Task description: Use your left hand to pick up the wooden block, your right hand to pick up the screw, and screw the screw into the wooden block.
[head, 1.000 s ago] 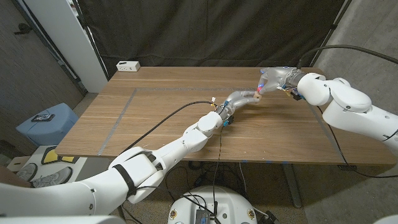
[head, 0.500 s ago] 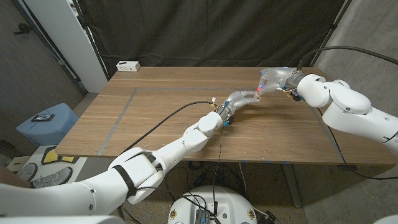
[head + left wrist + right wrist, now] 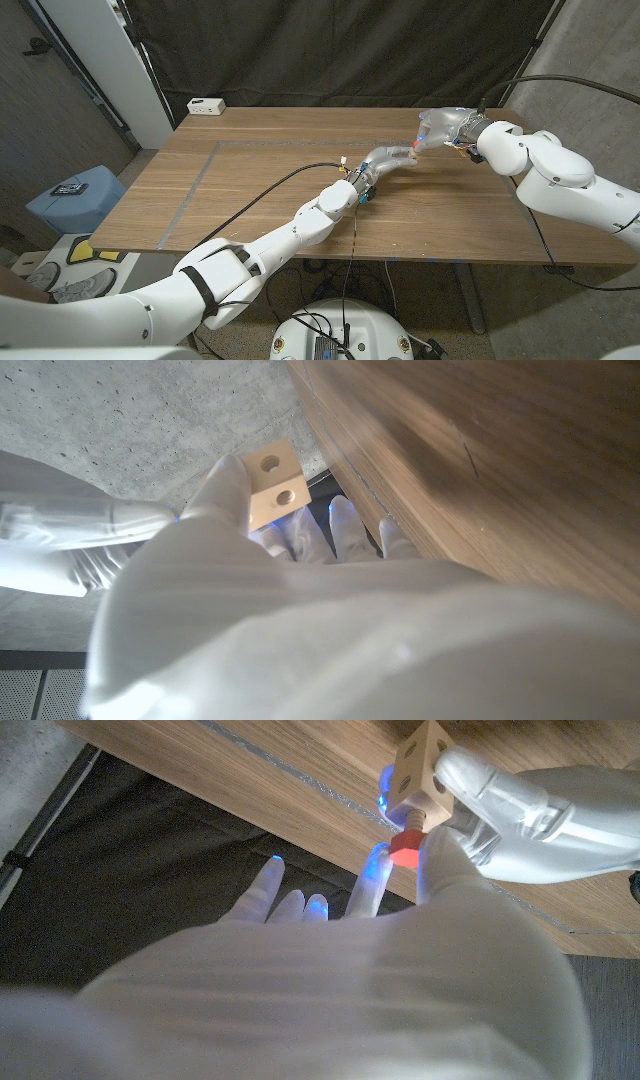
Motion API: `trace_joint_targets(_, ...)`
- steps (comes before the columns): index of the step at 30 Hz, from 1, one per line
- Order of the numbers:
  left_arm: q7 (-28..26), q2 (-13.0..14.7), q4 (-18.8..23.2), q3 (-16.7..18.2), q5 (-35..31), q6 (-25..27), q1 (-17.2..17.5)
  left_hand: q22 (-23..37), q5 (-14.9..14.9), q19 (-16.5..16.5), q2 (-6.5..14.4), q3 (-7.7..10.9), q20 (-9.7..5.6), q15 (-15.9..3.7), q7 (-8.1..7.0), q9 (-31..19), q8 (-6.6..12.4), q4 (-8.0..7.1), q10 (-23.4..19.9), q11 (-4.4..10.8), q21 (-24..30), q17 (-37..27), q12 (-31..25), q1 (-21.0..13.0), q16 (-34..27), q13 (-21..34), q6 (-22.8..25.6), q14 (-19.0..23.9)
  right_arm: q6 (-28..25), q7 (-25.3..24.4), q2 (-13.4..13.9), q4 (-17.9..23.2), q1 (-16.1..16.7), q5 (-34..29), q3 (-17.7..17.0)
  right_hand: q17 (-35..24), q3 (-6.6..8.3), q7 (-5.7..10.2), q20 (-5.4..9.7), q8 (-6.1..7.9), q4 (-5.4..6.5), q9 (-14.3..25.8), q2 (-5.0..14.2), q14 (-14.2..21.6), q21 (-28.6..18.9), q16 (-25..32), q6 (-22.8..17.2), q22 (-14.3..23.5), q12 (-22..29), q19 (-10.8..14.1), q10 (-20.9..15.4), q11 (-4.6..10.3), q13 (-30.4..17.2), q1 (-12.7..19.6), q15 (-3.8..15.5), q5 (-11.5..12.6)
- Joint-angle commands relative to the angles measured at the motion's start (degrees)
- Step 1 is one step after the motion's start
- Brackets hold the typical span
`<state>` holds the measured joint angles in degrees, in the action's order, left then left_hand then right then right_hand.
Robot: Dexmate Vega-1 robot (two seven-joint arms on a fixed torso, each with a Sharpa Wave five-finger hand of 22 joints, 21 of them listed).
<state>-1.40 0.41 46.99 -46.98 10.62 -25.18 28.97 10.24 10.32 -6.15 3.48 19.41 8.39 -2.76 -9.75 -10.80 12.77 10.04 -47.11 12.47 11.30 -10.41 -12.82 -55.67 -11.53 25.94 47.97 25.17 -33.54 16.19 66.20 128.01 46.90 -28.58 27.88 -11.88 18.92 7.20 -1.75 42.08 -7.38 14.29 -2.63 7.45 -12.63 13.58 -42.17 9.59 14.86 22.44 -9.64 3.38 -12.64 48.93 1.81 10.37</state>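
- Bench: wooden, w/ a white box at its far left corner, well apart from the work.
- Left hand: holds the wooden block up off the bench, past mid-bench toward the right; the left wrist view shows two holes in one block face.
- Right hand: fingers pinch the red-headed screw, other fingers spread.
- Screw: its shaft meets the block's face at a hole in the right wrist view; depth can't be told.
- Progress, my read: both pickups done, screw started in the hole. Left: turning it fully home.
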Motion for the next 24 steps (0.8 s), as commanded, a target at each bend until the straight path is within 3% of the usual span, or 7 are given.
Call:
trace_joint_targets(1, -0.04, 0.29, 0.77, 0.03, -0.02, 0.19, 0.36, 0.18, 0.4, -0.14, 0.11, 0.35, 0.03, -3.96, -0.89, -0.28, 0.42, -0.12, -0.62, 0.03, 0.32, -0.15, -0.09, -0.98, -0.27, 0.15, 2.17, 0.09, -1.37, -0.05, -0.54, 0.28, 0.2, -2.45, 0.93, -0.08, -0.76, -0.19, 0.24, 0.76, 0.38, -0.12, -0.03, 1.04, -0.25, 0.3, -1.31, 0.21, 0.5, 1.18, -1.35, -0.07, -0.06, -1.32, 0.26, 0.35)
trace_joint_targets(18, 0.21, 0.37, 0.86, 0.01, 0.04, 0.25, 0.43, 0.19, 0.38, -0.17, 0.25, 0.48, 0.1, -3.75, -1.01, -0.3, 0.32, -0.24, -0.69, 0.06, 0.33, -0.2, -0.07, -1.81, -0.28, 0.25, 2.06, 0.08, -2.41, -0.71, -1.45, 0.29, 0.76, -5.72, 1.67, -0.21, -3.76, -1.86, 1.23, 1.75, 2.85, -1.0, -0.63, 3.43, 0.0, 0.64, -4.97, 0.23, 0.82, 3.79, -4.14, -1.16, 0.04, -7.95, 0.65, 0.3)
trace_joint_targets(24, 0.33, 0.33, 0.73, 0.02, 0.09, 0.14, 0.41, 0.19, 0.37, -0.19, 0.22, 0.47, 0.08, -3.69, -0.7, -0.31, 0.33, -0.28, -0.7, 0.05, 0.34, -0.2, -0.06, -2.02, -0.28, 0.29, 2.12, 0.1, -3.25, -1.5, -2.11, 0.36, 1.19, -7.63, 2.02, -0.25, -5.29, -2.43, 1.53, 3.36, 3.95, -0.59, -0.98, 4.78, 0.11, 0.83, -8.5, 0.26, 1.21, 5.1, -6.19, -1.33, 0.1, -11.18, 0.84, 0.48)
